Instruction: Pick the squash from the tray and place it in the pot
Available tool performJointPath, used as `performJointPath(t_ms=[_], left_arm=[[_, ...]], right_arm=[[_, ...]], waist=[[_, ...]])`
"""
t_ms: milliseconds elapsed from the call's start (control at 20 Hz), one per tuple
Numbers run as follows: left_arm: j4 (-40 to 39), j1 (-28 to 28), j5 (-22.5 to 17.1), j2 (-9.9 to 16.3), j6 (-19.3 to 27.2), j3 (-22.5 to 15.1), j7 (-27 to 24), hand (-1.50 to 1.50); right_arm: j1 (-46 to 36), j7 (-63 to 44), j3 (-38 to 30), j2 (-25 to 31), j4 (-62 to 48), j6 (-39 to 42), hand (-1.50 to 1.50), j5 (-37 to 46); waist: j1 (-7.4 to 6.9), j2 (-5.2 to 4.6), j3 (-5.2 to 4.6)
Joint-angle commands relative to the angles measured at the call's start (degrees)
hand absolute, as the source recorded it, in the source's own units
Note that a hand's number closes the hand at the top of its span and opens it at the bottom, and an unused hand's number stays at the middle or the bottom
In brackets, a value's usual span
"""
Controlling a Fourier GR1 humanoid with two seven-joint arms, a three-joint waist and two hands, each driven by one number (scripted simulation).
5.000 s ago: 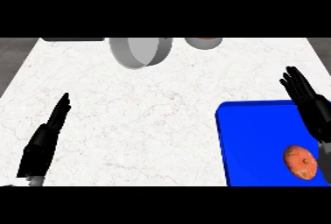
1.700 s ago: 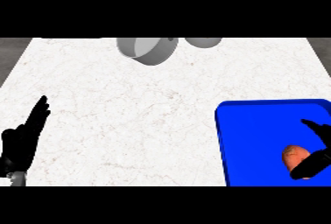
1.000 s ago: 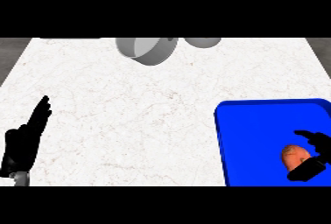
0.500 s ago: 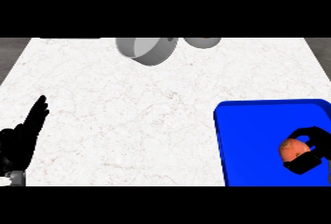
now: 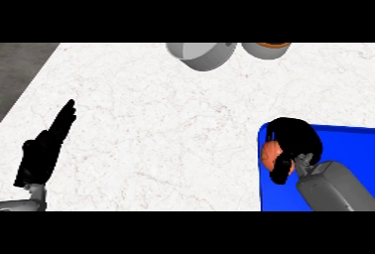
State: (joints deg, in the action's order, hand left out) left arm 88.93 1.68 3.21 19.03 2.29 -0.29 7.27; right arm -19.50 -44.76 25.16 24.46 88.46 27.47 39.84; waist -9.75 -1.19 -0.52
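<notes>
Right hand (image 5: 296,141) has closed since half a second ago, fingers now curled over squash (image 5: 272,155) at tray (image 5: 344,136) left edge; pot (image 5: 201,54) lies at top centre; left hand (image 5: 45,149) open, resting.

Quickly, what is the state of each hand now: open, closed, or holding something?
Left hand: open, fingers straight, holding nothing, resting at the counter's left.
Right hand: closed around the squash, over the blue tray.
</notes>
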Motion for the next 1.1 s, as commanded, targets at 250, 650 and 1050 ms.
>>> performJointPath(t_ms=[250, 650, 1050], left_arm=[[-1.73, 3.18, 1.19, -0.7, -0.11, -1.48, 0.6, 0.0], [-3.47, 4.84, 2.23, -1.97, 1.54, -1.56, 1.88, 0.0], [-4.13, 5.61, 1.29, -0.87, 0.95, 0.46, 1.7, 0.0]], right_arm=[[-23.63, -9.34, 21.69, -17.92, -9.26, 1.98, 1.5, 19.96], [-40.75, -12.32, 28.99, -24.3, -17.71, -9.31, 1.5, 30.22], [-50.43, -14.33, 24.99, -24.43, -24.44, -24.51, 1.5, 22.34]], waist=[[-1.64, -0.02, 0.17], [1.74, 0.22, 0.36], [2.27, 0.01, 0.36]])
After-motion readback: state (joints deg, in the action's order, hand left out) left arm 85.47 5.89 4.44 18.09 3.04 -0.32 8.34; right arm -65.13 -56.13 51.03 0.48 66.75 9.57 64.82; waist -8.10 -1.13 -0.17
